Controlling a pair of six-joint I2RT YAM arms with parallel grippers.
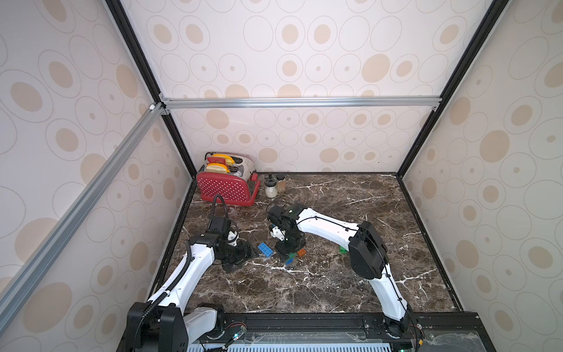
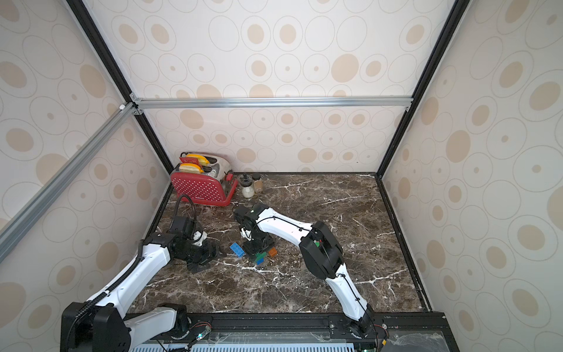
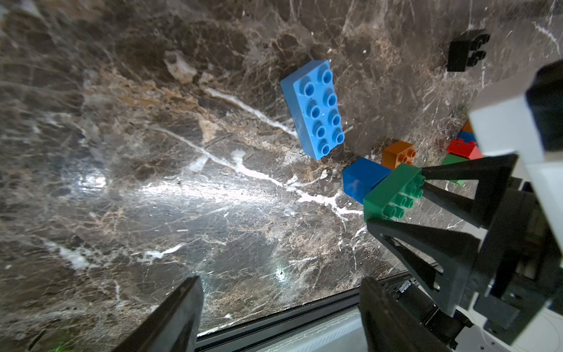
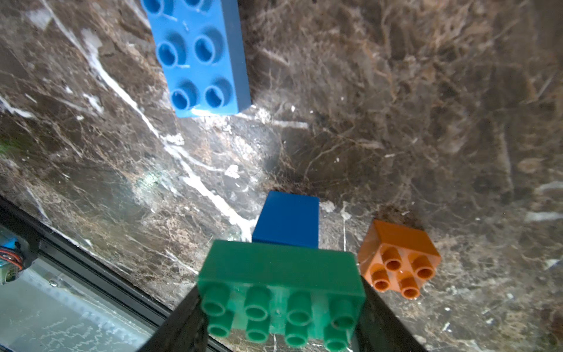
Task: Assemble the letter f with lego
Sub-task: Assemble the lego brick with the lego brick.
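L gripper (image 3: 278, 292) hangs low on the left, jaws wide apart, nothing in them. R gripper (image 4: 280, 320) at mid-table is clamped on the green oblong brick (image 4: 280, 274) by its two ends. The brick is tilted, w/ its studs turned back toward the wrist. The dark blue brick (image 4: 288, 219) touches its underside, on the near side of it; can't tell if the two are clicked together.

You prob. want to level the green one before pressing, and push straight down so it doesn't skid. The orange brick (image 4: 399, 256) sits just beside on the right, so don't clip it. The light blue oblong brick (image 3: 313, 109) lies flat, studs up, btwn the two grippers. It's free for L to take or brace.

The red brick (image 3: 461, 148) and other pieces sit behind R, partly hidden. The black brick (image 3: 466, 50) lies farther off.

The marble top (image 1: 304, 289) is glossy and looks slick, so expect loose bricks to slide. Far left stand the toaster (image 1: 227, 187) and two jars (image 1: 270, 189). Patterned walls and alu frame close it in.
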